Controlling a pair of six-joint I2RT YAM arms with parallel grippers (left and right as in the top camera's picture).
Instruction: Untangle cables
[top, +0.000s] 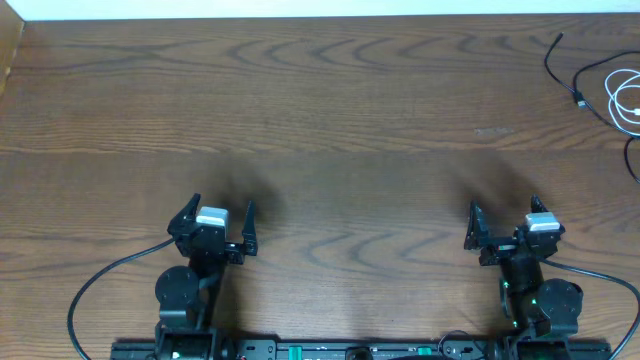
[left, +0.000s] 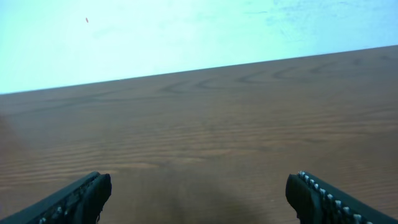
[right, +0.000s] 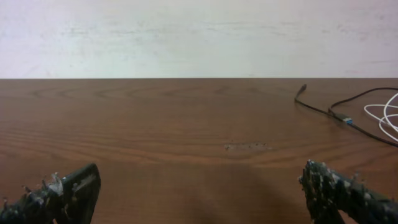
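We see the black cable (top: 579, 97) and the white cable (top: 613, 100) lying together on the worktop (top: 320, 120), far beyond the right gripper (top: 504, 210) and off to its right. That gripper is spread wide, holding nothing. Well left of it, the left gripper (top: 221, 206) gapes likewise, empty. Both arms sit folded low.

white cable (top: 613, 103): loops cut off by the right edge
black cable (top: 578, 97): plug type too small to tell
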